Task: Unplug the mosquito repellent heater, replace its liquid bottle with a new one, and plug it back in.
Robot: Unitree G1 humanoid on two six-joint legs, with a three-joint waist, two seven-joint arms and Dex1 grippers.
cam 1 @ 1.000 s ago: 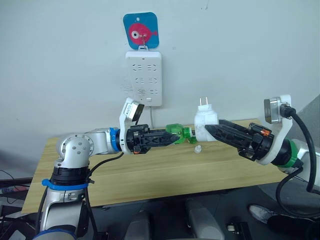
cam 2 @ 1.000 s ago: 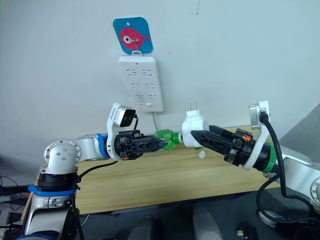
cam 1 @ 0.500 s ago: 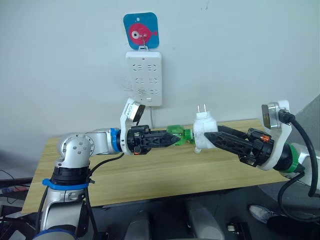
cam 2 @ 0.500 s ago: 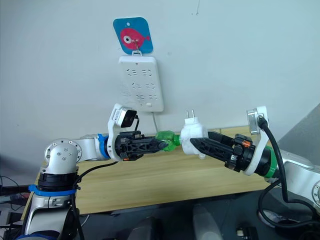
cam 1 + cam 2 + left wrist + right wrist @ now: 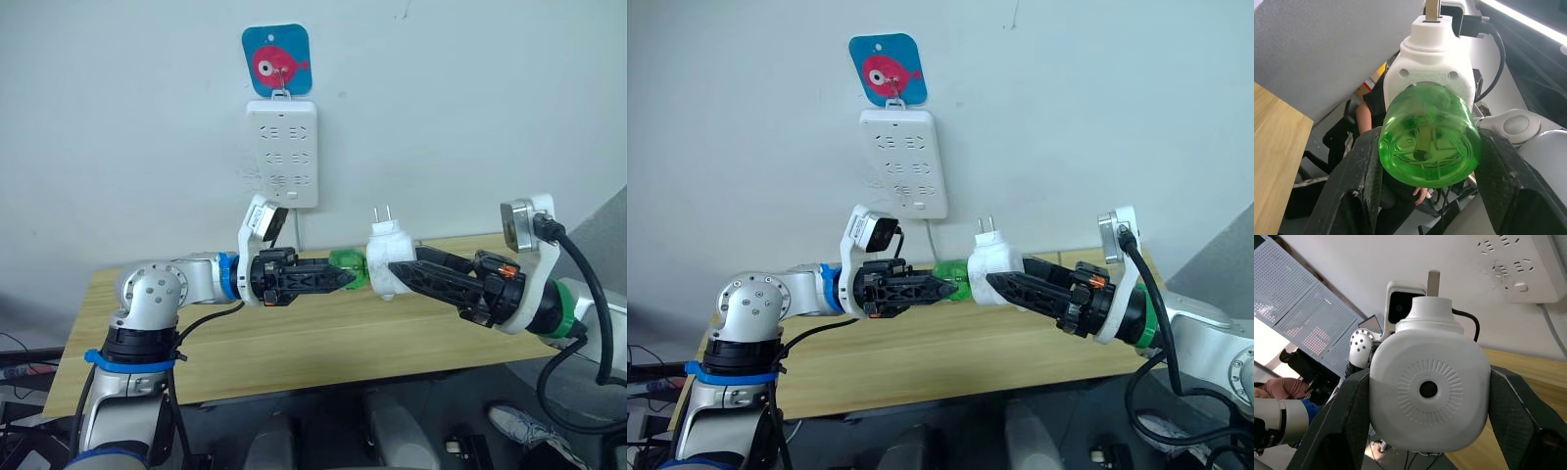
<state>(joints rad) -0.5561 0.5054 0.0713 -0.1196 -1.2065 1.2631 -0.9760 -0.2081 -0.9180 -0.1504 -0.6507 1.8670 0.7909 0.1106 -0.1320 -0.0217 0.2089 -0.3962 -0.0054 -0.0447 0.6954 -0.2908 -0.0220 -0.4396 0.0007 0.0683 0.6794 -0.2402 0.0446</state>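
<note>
Below the power strip [image 5: 281,153] and above the worktop [image 5: 323,338], the right gripper [image 5: 394,268] is clamped on the mosquito repellent heater [image 5: 386,253], prongs up. The left gripper [image 5: 345,277] is closed around the green bottle [image 5: 348,262], whose neck sits in the heater's underside, between the two grippers.

A light wooden bench [image 5: 323,343] stands against the white wall in front of me, its plank top running wide beneath my arms, with a small white piece, mostly hidden behind the heater, lying on it.
</note>
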